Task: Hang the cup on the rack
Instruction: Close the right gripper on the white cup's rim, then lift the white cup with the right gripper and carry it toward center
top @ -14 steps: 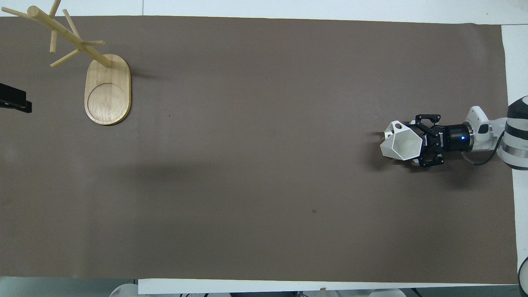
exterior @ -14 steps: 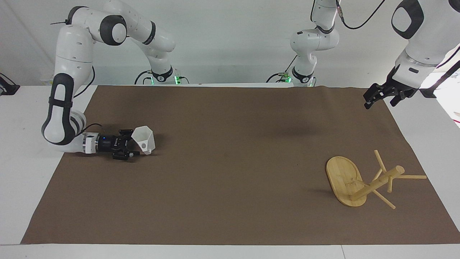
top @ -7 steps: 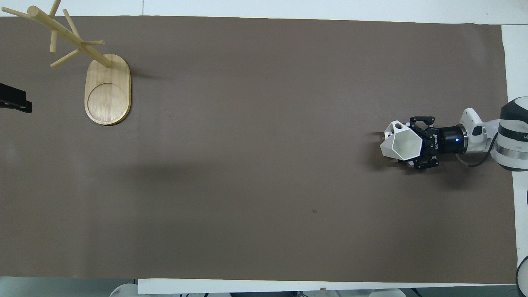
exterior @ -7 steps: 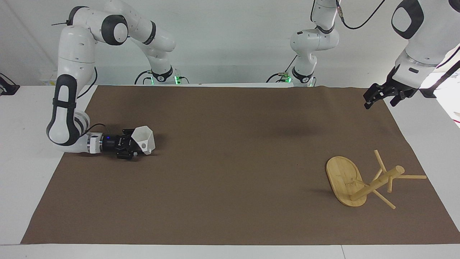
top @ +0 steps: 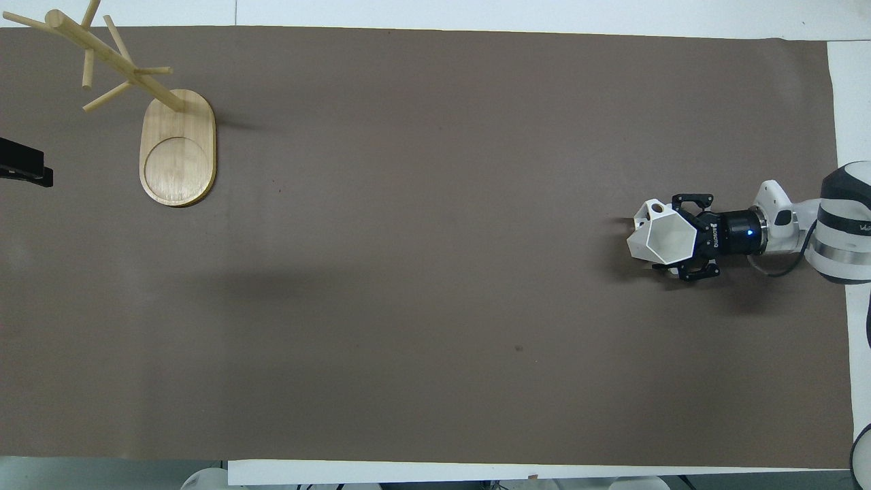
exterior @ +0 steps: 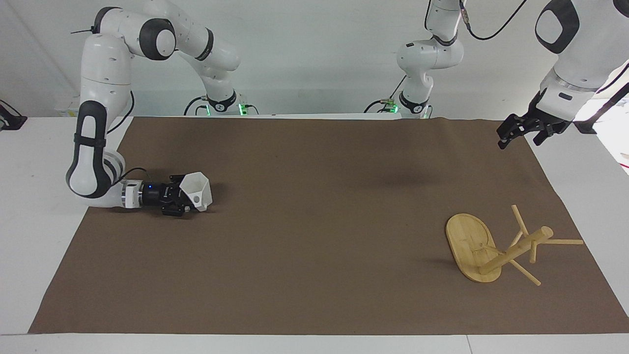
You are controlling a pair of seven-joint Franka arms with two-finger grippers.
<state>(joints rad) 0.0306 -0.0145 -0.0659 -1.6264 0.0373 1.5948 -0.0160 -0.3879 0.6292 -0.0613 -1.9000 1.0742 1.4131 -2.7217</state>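
**Right gripper at the cup, rack way over at the other end**

So the right gripper (exterior: 183, 202) is lying low and horizontal at the middle left of the facing frame, with its black fingers around the lower part of the small white faceted plastic cup (exterior: 197, 191). Not clamped on it yet, fingers still open at the narrow bottom. In the overhead shot the same gripper (top: 670, 237) sits at the middle right of the frame, and the cup (top: 663, 235) shows its open angular mouth straight up at the camera, with the little loop handle at its upper left corner. The cup is upright and sits at the right arm's end of the table.

The left gripper (exterior: 522, 130) hangs up in the air at the upper right of the facing frame, over the mat's corner, waiting. Its fingers are apart.

The light bamboo mug tree rack (exterior: 491, 248) stands in the lower right of the facing frame, oval base flat on the mat, pegs sticking out from the post. Overhead it's at the upper left (top: 178, 146), well apart from the cup.

Surface is a big brown mat (exterior: 314, 236) spread over a white table (exterior: 34, 236). Plain pale wall (exterior: 314, 59) up top, where the arm bases stand.
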